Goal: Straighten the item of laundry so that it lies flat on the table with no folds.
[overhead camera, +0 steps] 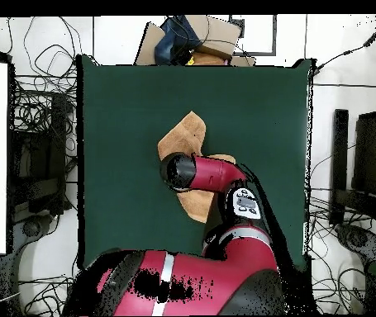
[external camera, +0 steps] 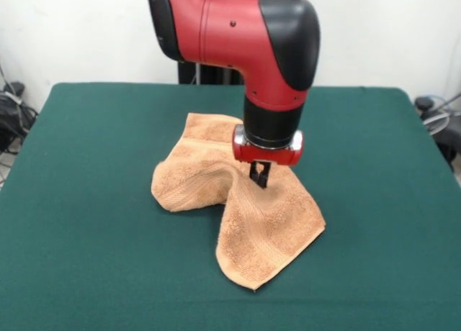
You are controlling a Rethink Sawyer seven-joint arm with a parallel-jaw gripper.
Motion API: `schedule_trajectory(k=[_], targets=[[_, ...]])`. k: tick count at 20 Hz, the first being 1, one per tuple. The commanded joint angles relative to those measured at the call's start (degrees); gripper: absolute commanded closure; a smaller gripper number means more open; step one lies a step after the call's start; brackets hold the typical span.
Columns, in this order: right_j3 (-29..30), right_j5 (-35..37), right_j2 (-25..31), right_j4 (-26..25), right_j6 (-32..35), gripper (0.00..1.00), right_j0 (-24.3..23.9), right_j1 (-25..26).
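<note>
Item of laundry [external camera: 245, 216] lies rumpled near the centre of the green tabletop [external camera: 86, 201], raised in a ridge at its middle. The tool [external camera: 259, 174] stands directly above, clenched on that ridge, pinching the cloth.

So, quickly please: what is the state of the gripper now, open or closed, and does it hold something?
Gripper: closed, pinching a raised fold of the towel above the table.
</note>
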Motion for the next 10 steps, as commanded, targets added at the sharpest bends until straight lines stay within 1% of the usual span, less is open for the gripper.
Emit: schedule_trajectory(k=[1, 6, 10], targets=[[-1.76, -2.7, 2.26, 0.87, 10.1, 1.0, 3.2, 2.55], [0.75, -1.87, 1.4, 2.13, 12.46, 1.0, 5.95, 0.29], [1.62, -1.41, 1.75, 3.22, 12.87, 1.0, 6.77, -0.51]])
